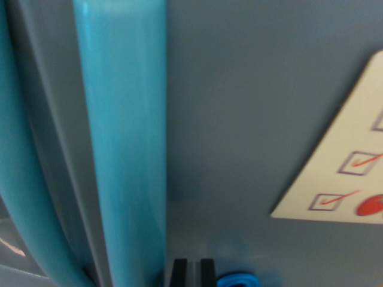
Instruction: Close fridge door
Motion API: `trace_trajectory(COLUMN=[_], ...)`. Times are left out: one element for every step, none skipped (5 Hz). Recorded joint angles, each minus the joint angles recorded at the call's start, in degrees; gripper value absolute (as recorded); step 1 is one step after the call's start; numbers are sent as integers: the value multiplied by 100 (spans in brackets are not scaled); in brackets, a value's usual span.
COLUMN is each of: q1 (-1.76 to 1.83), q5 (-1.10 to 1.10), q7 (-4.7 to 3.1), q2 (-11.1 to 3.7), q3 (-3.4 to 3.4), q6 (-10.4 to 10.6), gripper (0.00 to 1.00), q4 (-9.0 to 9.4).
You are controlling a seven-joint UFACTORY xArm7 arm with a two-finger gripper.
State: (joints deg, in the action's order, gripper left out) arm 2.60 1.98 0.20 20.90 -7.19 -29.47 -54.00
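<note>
We see the flat grey fridge door [251,119] filling most of the frame, camera very close and blurred. A glossy light-blue vertical bar handle [125,143] runs top to bottom, left of centre; a second curved blue bar [24,197] sits at the far left. A cream checklist sticker with red ticks [347,167] occupies the right edge. Black gripper [192,274] finger tips show at bottom centre, just right of the handle; we cannot tell its opening. A blue part [236,281] lies beside them.
</note>
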Motion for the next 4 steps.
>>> trace_trajectory(q1=[0, 0, 0, 0], q5=[0, 0, 0, 0], q7=[0, 0, 0, 0], q2=[0, -235, -235, -492], q3=[0, -37, -37, -97], q6=[0, 1, 1, 2], gripper=[100, 100, 100, 100], q4=[0, -153, -153, -376])
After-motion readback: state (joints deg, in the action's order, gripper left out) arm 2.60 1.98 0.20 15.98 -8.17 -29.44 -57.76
